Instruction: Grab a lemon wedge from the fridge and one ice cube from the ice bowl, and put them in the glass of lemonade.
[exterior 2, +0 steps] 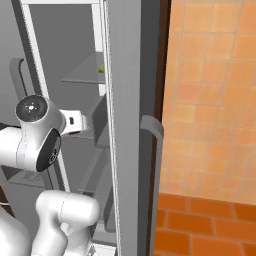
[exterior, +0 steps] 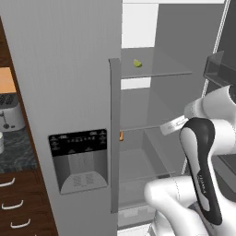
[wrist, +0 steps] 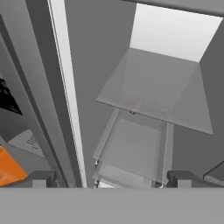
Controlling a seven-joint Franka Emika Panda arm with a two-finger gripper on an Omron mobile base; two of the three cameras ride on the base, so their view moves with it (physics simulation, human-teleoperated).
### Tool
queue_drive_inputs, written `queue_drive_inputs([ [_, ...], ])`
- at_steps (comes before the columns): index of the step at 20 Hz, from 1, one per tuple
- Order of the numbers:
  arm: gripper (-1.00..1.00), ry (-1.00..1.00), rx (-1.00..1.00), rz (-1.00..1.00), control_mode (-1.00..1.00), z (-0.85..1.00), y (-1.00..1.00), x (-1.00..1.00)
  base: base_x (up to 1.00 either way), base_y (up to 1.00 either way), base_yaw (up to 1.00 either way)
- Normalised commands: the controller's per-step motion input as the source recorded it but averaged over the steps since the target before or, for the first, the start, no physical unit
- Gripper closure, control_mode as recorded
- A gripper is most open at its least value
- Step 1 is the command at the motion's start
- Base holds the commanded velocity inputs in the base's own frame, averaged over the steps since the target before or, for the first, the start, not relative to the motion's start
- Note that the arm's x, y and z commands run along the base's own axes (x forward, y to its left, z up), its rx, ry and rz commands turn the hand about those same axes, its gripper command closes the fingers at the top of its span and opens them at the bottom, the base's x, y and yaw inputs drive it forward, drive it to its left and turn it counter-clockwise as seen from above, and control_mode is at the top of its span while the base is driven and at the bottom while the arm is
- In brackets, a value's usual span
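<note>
Arm [exterior: 203, 152] before fridge shelves [exterior: 156, 73]

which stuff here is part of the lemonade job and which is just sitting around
Job:
- lemon wedge, on an upper shelf in the fridge
- fridge, right door open
- fingers, spread wide, holding nothing

Lying about:
- toaster on the counter at left
- small orange item on a middle fridge shelf
- wooden drawers under the counter

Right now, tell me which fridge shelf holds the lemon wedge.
The top glass shelf in the open fridge: the lemon wedge sits near its left front. The shelf below has only a small orange item under its left edge.
</note>
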Motion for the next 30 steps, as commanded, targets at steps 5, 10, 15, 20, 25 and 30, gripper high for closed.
queue_drive_inputs([
  [5,-1.0,-0.02,0.0,-0.09,-1.0,0.58,0.09,0.12,0.0,0.0,0.0],
  [10,-1.0,-0.07,0.05,-0.16,-1.0,0.21,0.0,0.01,0.0,0.0,0.0],
  [15,-1.0,-0.06,0.14,-0.29,-1.0,0.07,0.0,0.0,0.0,0.0,0.0],
  [20,-1.0,-0.08,0.12,-0.1,-1.0,0.35,-0.1,0.11,0.0,0.0,0.0],
  [25,-1.0,-0.05,0.0,0.07,-1.0,0.15,-0.04,0.03,0.0,0.0,0.0],
  [30,-1.0,-0.09,-0.01,0.04,-1.0,0.12,0.0,0.26,0.0,0.0,0.0],
])
